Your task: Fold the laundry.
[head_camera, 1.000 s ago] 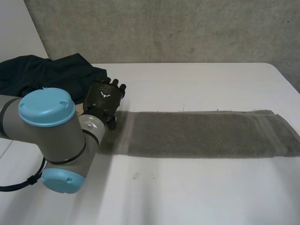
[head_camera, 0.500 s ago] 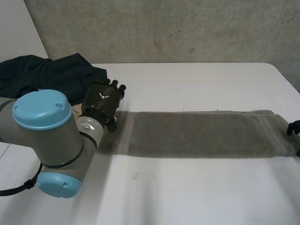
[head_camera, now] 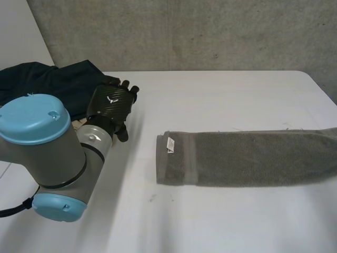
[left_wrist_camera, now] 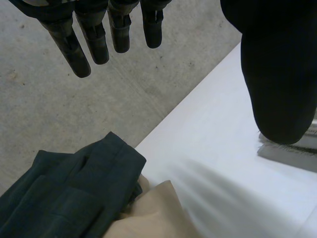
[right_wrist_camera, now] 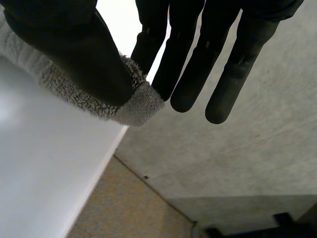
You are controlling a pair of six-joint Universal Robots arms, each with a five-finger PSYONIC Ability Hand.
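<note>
- Head view: I see the grey towel [head_camera: 247, 158] lying as a long folded strip from the middle of the table [head_camera: 210, 221] to its right edge, with a white label [head_camera: 170, 144] at the inner end. My left hand [head_camera: 111, 103] is near the far left corner, beside a dark green garment [head_camera: 47, 84].
- Left wrist view: its fingers [left_wrist_camera: 94, 37] are straight, thumb apart, holding nothing. A beige cloth [left_wrist_camera: 153, 213] lies against the garment.
- Right wrist view: my right hand [right_wrist_camera: 74, 54] pinches a towel corner between thumb and fingers.
</note>
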